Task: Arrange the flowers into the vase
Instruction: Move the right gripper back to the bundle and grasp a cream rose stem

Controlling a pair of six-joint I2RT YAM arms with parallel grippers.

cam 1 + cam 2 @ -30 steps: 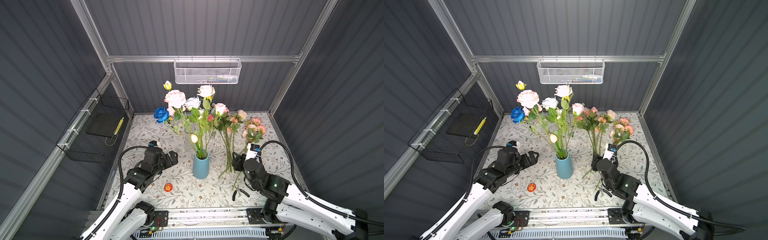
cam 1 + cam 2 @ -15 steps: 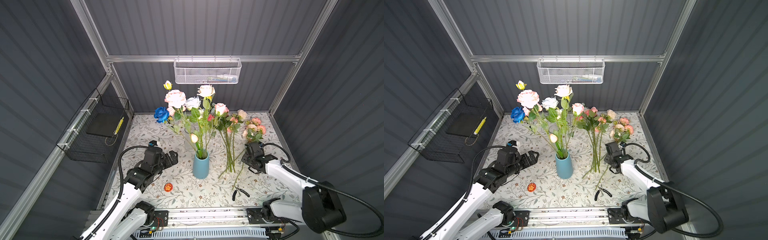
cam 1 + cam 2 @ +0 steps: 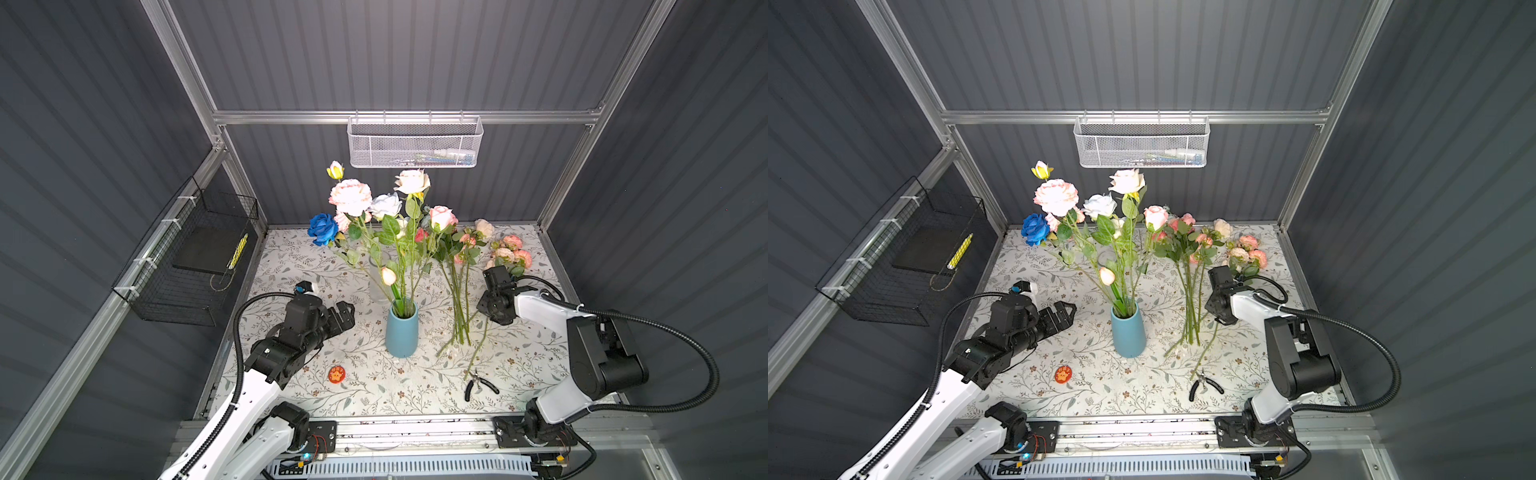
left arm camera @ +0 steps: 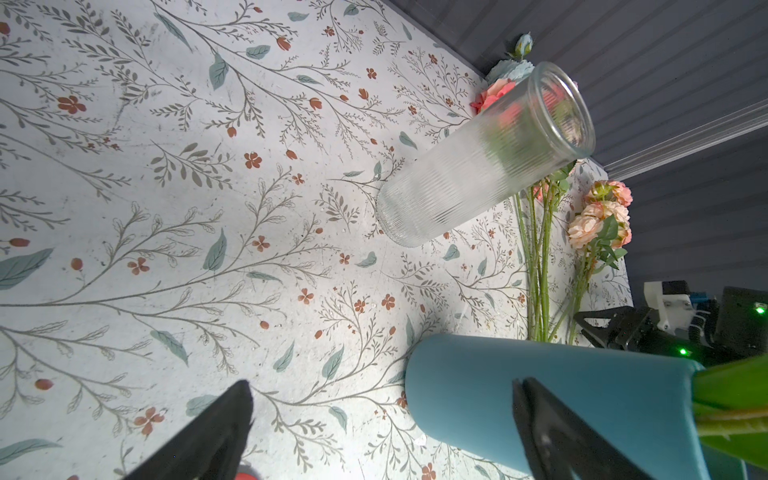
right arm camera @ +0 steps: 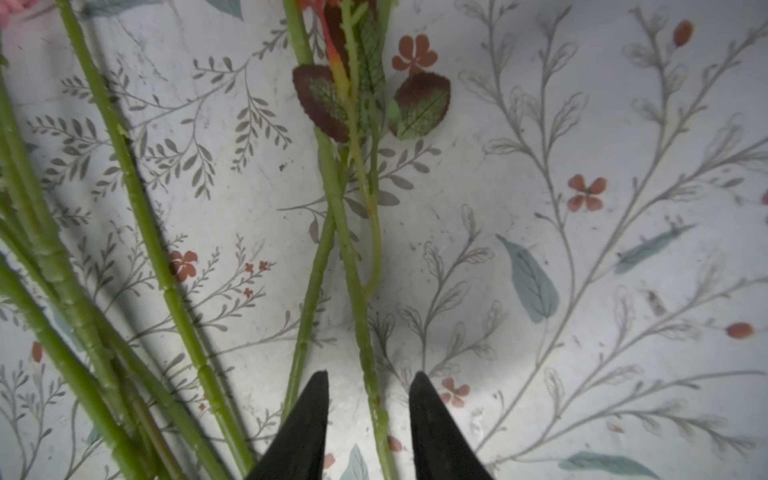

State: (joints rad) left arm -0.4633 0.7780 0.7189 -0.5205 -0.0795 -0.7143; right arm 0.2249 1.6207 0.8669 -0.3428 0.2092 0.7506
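We think the likeliest slip is catching two stems. The thin green stem (image 5: 360, 316) between the right arm's fingers (image 5: 303, 436) crosses a neighbouring stem (image 5: 311, 299) just ahead, so a lift could drag the loose pink and peach flowers (image 3: 506, 255) lying on the floral-printed surface (image 3: 374, 390). Those fingers stand narrowly apart, straddling the stem with a gap on either side and clamping nothing yet. The left arm's fingers (image 4: 208, 440) gape wide and empty beside the tall blue ceramic vase (image 3: 401, 332), where the other flowers (image 3: 351, 196) stand.

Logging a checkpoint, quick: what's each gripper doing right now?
Left gripper: open, empty.
Right gripper: open, jaws straddling a flower stem, not clamped.
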